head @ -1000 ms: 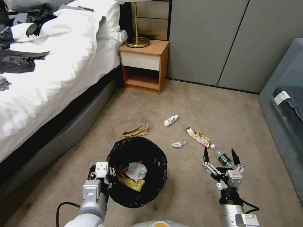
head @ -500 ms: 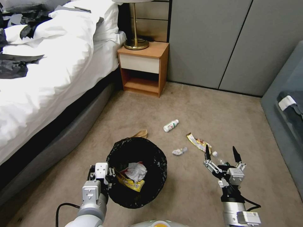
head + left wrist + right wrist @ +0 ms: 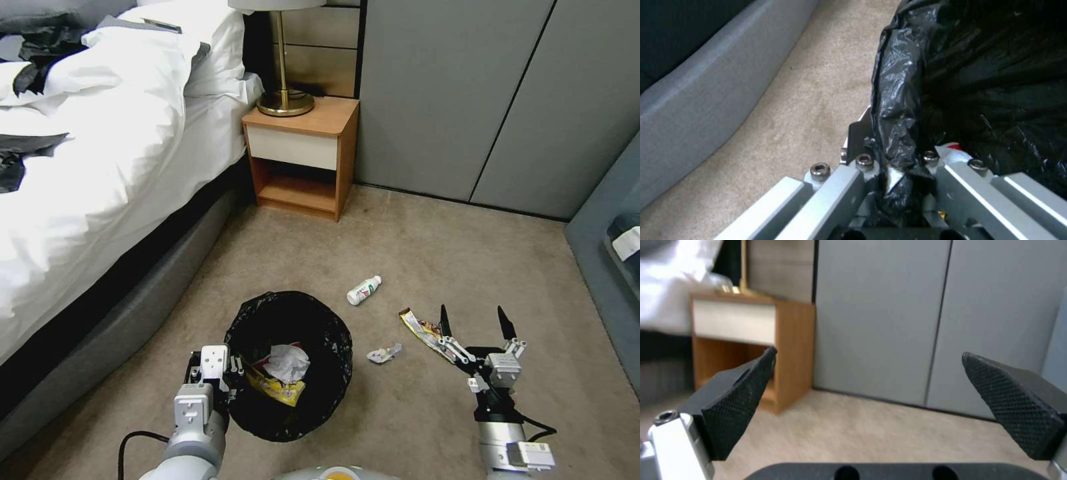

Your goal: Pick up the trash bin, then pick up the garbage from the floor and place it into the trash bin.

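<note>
Black-bag-lined round trash bin (image 3: 289, 363) rim pinched by left end effector (image 3: 230, 373) | right end effector (image 3: 475, 323) spread wide, empty, still near clear bottle

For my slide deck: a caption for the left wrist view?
Left gripper clamped on the trash bin rim's black liner above beige carpet.
</note>
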Robot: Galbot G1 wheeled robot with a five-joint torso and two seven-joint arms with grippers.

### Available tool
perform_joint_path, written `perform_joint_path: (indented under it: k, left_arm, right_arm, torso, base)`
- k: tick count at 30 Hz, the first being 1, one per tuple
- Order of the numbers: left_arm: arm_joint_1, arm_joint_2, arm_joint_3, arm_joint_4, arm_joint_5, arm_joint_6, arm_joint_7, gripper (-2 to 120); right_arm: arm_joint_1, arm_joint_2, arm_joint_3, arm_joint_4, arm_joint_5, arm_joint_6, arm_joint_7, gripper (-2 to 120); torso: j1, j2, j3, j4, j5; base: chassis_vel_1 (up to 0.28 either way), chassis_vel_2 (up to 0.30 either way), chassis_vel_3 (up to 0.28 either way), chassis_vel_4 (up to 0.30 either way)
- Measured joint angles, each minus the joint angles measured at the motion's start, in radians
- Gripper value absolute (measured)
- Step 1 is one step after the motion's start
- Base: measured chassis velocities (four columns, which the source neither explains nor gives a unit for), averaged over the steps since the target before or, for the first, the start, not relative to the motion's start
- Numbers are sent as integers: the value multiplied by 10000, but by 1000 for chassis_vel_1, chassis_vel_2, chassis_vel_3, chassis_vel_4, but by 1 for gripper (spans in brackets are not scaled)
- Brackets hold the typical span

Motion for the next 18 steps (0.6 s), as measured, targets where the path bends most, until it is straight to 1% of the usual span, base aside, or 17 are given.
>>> perform_joint_path:
  k: [3,4,5,7,8,9,10,11,12,13,14,15,16,17,18]
  left_arm:
    - [6,6,-7,0,-3,-2,-1,1]
    - [7,14,-12,0,-7,-7,-2,1]
    - [7,14,-12,0,-7,-7,-2,1]
    - [7,17,-13,0,-9,-13,-4,1]
    - [11,18,-13,0,-9,-21,-5,1]
    - [11,18,-13,0,-9,-21,-5,1]
    - [15,17,-12,6,-10,-29,-6,1]
    - [20,18,-12,9,-10,-35,-8,1]
    - [29,22,-12,15,-13,-44,-11,1]
    - [31,29,-12,20,-16,-49,-11,1]
    - [31,29,-12,20,-16,-49,-11,1]
    - [32,33,-13,20,-17,-52,-12,1]
    - [36,42,-13,20,-19,-55,-12,1]
    - [48,55,-13,20,-24,-58,-14,1]
    - [48,55,-13,20,-24,-58,-14,1]
  right_arm:
    - [85,-222,234,-234,-19,-259,-83,100]
    - [196,-572,486,-591,203,-828,-273,100]
    - [196,-572,486,-591,203,-828,-273,100]
    - [271,-918,759,-953,560,-1472,-774,100]
    - [273,-1144,894,-1157,808,-1938,-1137,100]
    - [273,-1144,894,-1157,808,-1938,-1137,100]
    - [252,-1320,973,-1321,1001,-2396,-1457,100]
    - [248,-1414,1005,-1430,1084,-2574,-1624,100]
    - [347,-1631,1098,-1834,1184,-2891,-2115,100]
    - [532,-1766,1156,-2302,1186,-3019,-2486,100]
    - [532,-1766,1156,-2302,1186,-3019,-2486,100]
    - [641,-1827,1175,-2566,1182,-3050,-2661,100]
    - [906,-1972,1209,-3158,1147,-3079,-3039,100]
    - [1165,-2122,1259,-3715,1110,-3086,-3479,100]
    - [1165,-2122,1259,-3715,1110,-3086,-3479,100]
  torso:
    - [0,0,0,2,-1]
    - [0,0,0,1,-1]
    - [0,0,0,1,-1]
    - [0,0,0,2,0]
    - [0,0,1,1,-1]
    - [0,0,1,1,-1]
    - [-1,0,0,1,1]
    - [-1,0,0,0,0]
    - [0,0,0,-2,-3]
    - [-1,0,0,1,-2]
    - [-1,0,0,1,-2]
    - [0,0,0,0,-1]
    - [-1,0,0,0,4]
    - [-1,0,0,2,1]
    - [-1,0,0,2,1]
  base:
    - [18,-8,-8,15]
    - [0,0,0,0]
    - [0,0,0,0]
    - [0,0,0,0]
    - [0,0,0,0]
    - [0,0,0,0]
    - [0,0,0,0]
    - [0,0,0,0]
    - [0,0,0,0]
    - [0,0,0,0]
    - [0,0,0,0]
    - [0,0,0,0]
    - [0,0,0,0]
    - [0,0,0,0]
    - [0,0,0,0]
